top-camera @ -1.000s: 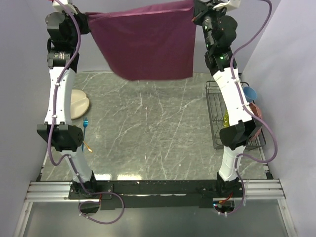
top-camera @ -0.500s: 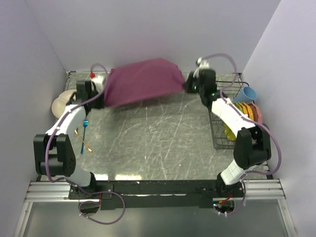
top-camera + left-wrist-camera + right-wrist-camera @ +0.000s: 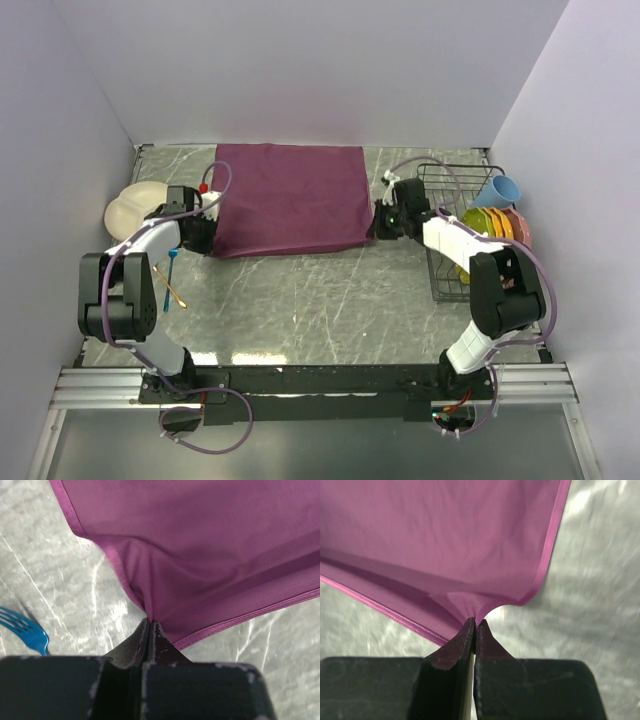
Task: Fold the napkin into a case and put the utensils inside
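Pale lilac walls (image 3: 300, 70) enclose a grey marble tabletop (image 3: 320, 300) (white-veined).

A lab test cell: plain lilac walls (image 3: 300, 70) around a marble-patterned table (image 3: 320, 300).

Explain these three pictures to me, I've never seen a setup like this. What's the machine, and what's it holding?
The machine is two robot arms, a left arm and a right arm, bolted at the near edge of a grey stone-look table. The wide picture comes from a fixed camera above and behind them. The two close-ups come from a camera on each wrist, looking past that arm's own dark fingers. The left gripper and the right gripper are each pinched shut on a near corner of the napkin, a maroon cloth spread on the table. Left of it lie a blue fork, a gold spoon and a cream plate. On the right stands a wire rack with coloured bowls and a blue cup.
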You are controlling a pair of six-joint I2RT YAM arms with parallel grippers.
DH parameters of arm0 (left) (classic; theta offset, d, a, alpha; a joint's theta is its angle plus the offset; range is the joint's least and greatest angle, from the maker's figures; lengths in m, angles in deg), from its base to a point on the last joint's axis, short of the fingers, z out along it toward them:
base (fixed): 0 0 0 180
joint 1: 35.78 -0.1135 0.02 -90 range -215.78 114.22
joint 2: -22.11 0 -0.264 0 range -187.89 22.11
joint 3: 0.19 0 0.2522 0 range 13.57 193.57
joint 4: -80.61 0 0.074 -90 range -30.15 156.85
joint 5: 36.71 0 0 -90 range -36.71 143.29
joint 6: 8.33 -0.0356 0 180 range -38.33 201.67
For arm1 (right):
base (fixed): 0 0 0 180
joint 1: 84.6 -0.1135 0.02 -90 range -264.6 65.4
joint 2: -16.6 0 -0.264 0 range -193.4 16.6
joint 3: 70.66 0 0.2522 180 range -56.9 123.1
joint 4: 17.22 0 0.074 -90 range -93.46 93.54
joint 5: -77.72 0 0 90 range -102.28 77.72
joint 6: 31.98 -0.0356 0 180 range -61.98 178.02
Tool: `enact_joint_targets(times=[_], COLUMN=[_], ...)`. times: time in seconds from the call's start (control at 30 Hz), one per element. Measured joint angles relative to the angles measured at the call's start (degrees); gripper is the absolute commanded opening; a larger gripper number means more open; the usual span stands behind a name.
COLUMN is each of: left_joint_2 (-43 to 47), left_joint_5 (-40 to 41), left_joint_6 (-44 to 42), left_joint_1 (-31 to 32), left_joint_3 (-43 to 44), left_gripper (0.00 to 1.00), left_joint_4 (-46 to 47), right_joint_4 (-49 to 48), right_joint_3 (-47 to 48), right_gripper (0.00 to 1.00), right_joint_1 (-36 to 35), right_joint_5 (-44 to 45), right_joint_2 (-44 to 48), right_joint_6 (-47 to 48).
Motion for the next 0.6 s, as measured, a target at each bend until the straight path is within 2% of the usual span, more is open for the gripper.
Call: enact_joint_targets(times=[0.2,0.43,0.47,0.57,0.6], left_joint_2=[5.2,10.1,10.7,13.9,15.7], left_joint_5=[-2.1,-2.6,-2.5,-1.9,-1.5], left_joint_6=[-4.2,-10.1,-11.0,-13.7,-14.8], left_joint_1=[0.0,0.0,0.0,0.0,0.0], left_joint_3=[-2.3,-4.5,-5.1,-8.0,-9.2], left_gripper=[0.01,0.01,0.02,0.17,0.26], left_joint_4=[-5.1,-13.2,-14.4,-18.2,-19.9], right_joint_4=[5.6,10.7,11.6,13.7,15.2], right_joint_3=[-7.1,-10.1,-10.2,-9.9,-9.3], right_gripper=[0.00,0.00,0.00,0.02,0.06], right_joint_1=[-0.2,-3.3,-3.8,-5.3,-5.8], right_joint_5=[-2.2,-2.8,-2.7,-2.5,-2.6], right_joint_2=[4.7,10.6,11.2,12.1,11.9], right_joint_6=[2.6,6.6,7.0,7.6,7.7])
